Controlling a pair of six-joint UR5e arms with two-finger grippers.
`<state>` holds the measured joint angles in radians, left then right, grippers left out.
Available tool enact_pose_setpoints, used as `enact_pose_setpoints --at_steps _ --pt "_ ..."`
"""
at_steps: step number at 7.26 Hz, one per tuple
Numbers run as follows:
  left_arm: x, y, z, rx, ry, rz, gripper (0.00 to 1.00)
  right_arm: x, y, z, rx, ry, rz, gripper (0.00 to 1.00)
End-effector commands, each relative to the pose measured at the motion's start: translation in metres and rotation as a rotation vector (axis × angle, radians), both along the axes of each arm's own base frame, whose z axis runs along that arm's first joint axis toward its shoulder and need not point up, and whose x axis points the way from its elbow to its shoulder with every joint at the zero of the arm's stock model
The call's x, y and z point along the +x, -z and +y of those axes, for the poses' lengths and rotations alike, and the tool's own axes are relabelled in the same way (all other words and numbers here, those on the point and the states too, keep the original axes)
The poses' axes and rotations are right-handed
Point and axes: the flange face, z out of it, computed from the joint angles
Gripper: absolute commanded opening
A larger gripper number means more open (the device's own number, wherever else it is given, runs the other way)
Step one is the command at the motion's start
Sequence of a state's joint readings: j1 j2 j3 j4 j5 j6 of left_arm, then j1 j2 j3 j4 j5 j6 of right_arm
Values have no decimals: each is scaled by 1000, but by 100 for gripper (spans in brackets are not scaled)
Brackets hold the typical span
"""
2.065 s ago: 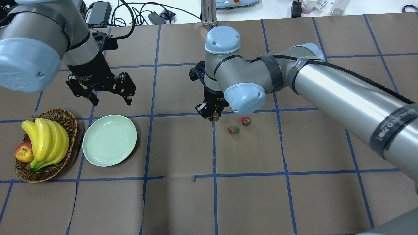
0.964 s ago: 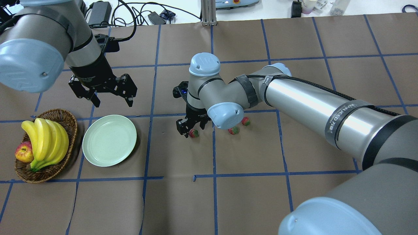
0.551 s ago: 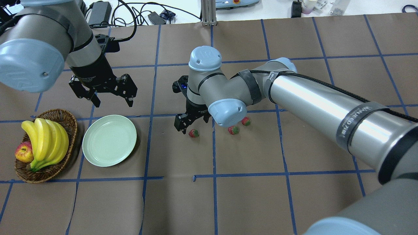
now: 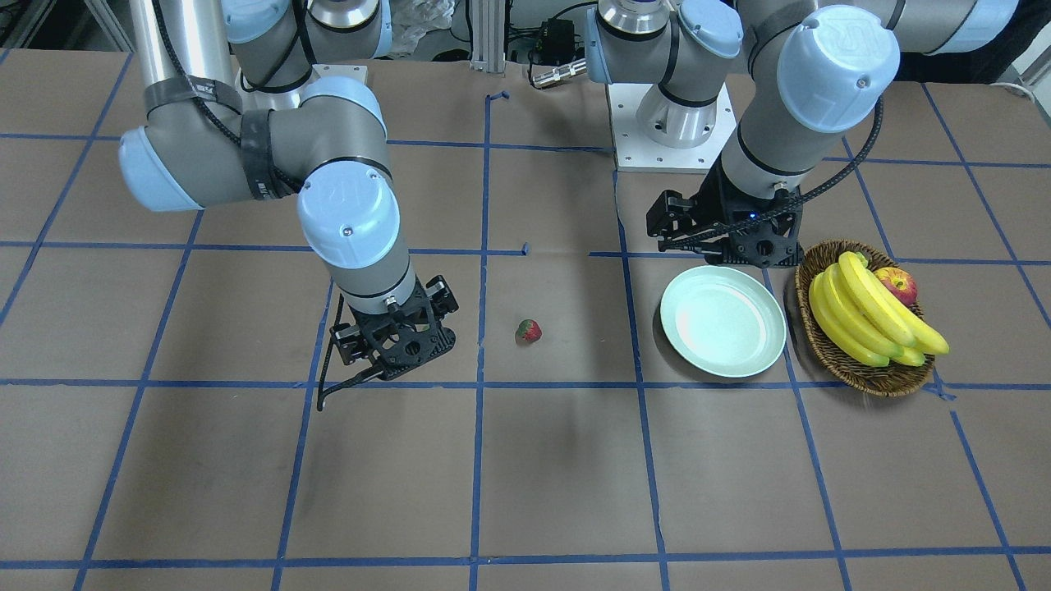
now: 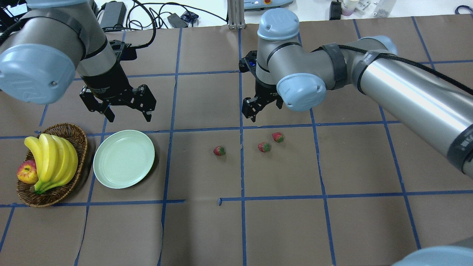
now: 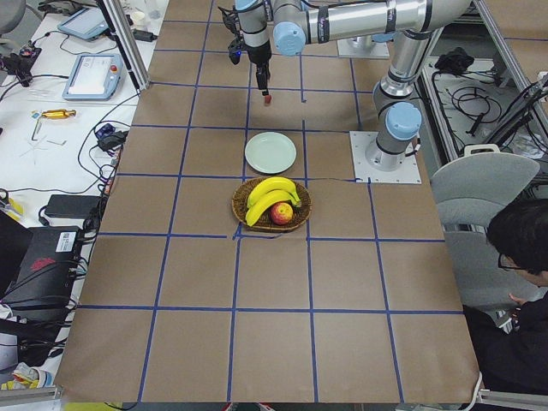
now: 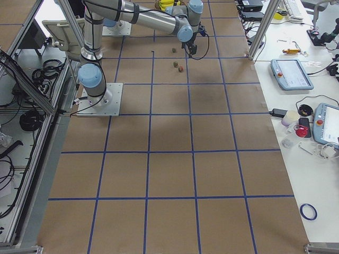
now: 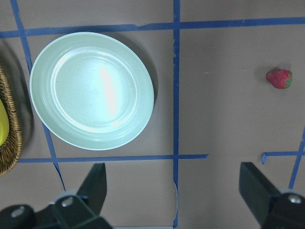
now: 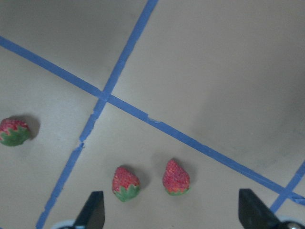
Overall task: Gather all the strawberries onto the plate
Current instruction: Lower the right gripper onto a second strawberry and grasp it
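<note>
The plate (image 5: 123,159) sits bare near the counter's left edge, so nothing's collected yet. The left gripper (image 5: 128,118) hangs just beyond it, jaws apart, empty. All three strawberries (image 5: 219,150) (image 5: 264,147) (image 5: 278,137) lie mid-counter, one alone, then two close together. The right gripper (image 5: 263,108) hovers toward the far edge, jaws apart, holding nothing. All three are left to move.

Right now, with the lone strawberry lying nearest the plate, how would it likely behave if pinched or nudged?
The strawberry is tiny beside the plate, so probably very light. Its tapered, rounded body lies on its side on the flat table, so a nudge would likely roll it in a curve.
</note>
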<state>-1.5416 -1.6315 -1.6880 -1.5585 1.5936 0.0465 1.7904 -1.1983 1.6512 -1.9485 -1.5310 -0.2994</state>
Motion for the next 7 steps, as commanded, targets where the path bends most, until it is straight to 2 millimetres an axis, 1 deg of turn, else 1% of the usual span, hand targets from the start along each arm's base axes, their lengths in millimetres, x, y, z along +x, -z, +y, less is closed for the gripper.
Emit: enact_pose_setpoints --at_steps 1,3,4,5,6,7 --pt "0 0 0 0 -1 1 100 -14 37 7 67 -35 11 100" --pt "0 0 0 0 -1 1 100 -16 70 5 110 -42 40 100" --pt "0 0 0 0 -1 1 100 -18 81 6 130 -39 43 100" --pt "0 0 0 0 -1 1 100 -18 91 4 138 -39 45 95" --pt "0 0 0 0 0 0 100 -19 100 3 153 -36 46 85" --pt "-1 0 0 0 1 1 100 -20 103 3 156 -35 46 81"
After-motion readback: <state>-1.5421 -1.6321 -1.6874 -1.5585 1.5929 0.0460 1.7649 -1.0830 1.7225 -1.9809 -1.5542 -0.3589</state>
